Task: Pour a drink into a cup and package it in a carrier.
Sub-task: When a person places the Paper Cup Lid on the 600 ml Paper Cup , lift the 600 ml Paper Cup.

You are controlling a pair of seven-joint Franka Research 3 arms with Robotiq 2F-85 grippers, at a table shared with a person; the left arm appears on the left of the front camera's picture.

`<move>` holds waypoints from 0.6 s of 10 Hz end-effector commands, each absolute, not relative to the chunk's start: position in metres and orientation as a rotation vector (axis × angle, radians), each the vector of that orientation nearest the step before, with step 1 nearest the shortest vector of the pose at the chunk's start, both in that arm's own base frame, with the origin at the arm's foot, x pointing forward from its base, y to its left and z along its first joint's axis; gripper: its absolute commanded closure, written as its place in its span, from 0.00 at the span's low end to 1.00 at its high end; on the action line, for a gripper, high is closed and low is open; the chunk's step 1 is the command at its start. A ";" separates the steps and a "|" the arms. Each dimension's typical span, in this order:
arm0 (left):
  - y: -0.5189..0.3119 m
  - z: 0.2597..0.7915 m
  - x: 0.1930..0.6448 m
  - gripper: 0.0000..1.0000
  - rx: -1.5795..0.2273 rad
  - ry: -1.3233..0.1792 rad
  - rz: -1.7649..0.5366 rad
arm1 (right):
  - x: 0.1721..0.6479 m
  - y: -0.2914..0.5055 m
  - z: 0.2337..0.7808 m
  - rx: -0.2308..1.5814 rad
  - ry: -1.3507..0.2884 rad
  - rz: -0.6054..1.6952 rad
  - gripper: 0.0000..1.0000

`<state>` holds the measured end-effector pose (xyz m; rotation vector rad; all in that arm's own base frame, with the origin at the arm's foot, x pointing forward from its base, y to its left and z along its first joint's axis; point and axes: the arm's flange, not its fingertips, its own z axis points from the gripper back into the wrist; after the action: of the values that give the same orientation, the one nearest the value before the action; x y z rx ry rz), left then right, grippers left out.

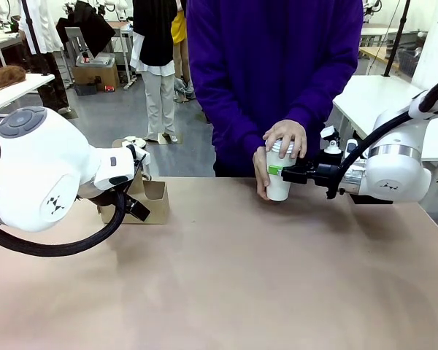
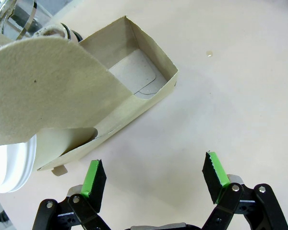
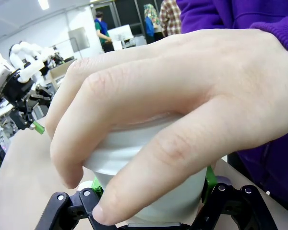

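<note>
Two grippers: one is standing open, the other is clamping.
Left gripper [image 2: 153, 178]: jaws are standing wide apart and holding nothing, hovering over the bare table [image 2: 240, 96] just beside the carrier [image 2: 139, 96].
Right gripper [image 1: 281, 173]: jaws are gripping the cup [image 1: 279, 188], right of centre in the front frame.
Person: upper hand [image 1: 285, 137] is pressing on the cup's top; lower hand [image 1: 260, 173] is wrapping its side.
Carrier position: sitting at the left of the front frame, with a white lidded cup [image 2: 7, 165] in one compartment.
</note>
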<state>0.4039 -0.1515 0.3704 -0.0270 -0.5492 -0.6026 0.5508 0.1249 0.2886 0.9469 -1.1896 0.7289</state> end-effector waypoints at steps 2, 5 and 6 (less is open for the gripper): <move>-0.151 0.371 0.404 0.00 -0.029 -0.550 -0.602 | 0.551 0.128 0.292 0.943 -1.194 0.725 0.16; -0.151 0.371 0.404 0.00 -0.029 -0.550 -0.602 | 0.551 0.128 0.292 0.943 -1.194 0.725 0.16; -0.151 0.371 0.404 0.00 -0.029 -0.550 -0.602 | 0.551 0.128 0.292 0.943 -1.194 0.725 0.16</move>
<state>0.4039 -0.1515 0.3704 -0.0270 -0.5492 -0.6026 0.5502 0.1245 0.2874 0.9447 -1.1860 0.7275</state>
